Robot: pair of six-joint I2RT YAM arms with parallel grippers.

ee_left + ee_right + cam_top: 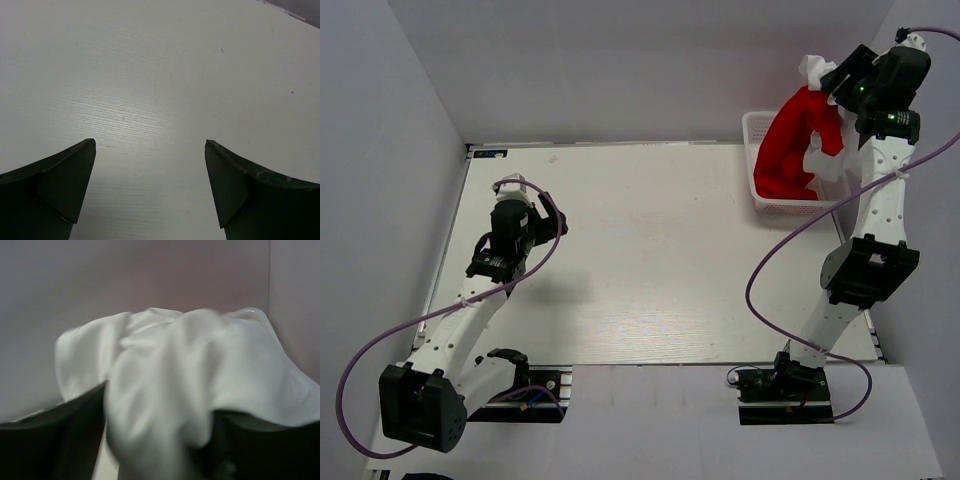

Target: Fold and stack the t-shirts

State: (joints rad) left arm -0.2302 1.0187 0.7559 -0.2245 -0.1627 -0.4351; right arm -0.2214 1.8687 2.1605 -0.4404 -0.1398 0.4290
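My right gripper (835,82) is raised above the basket at the far right and is opening with the white t-shirt (814,68) between its fingers. In the right wrist view the white cloth (200,370) bunches between the fingers (70,430) and covers the gripper (157,400). The red t-shirt (788,140) hangs in an arc from just below the gripper down into the basket, tangled with more white cloth (828,160). My left gripper (548,222) is open and empty over the bare table at the left; its wrist view (150,145) shows only tabletop.
The white mesh basket (753,150) stands at the table's far right corner. The white table (650,260) lies between the arms. Grey walls close in the left, back and right sides.
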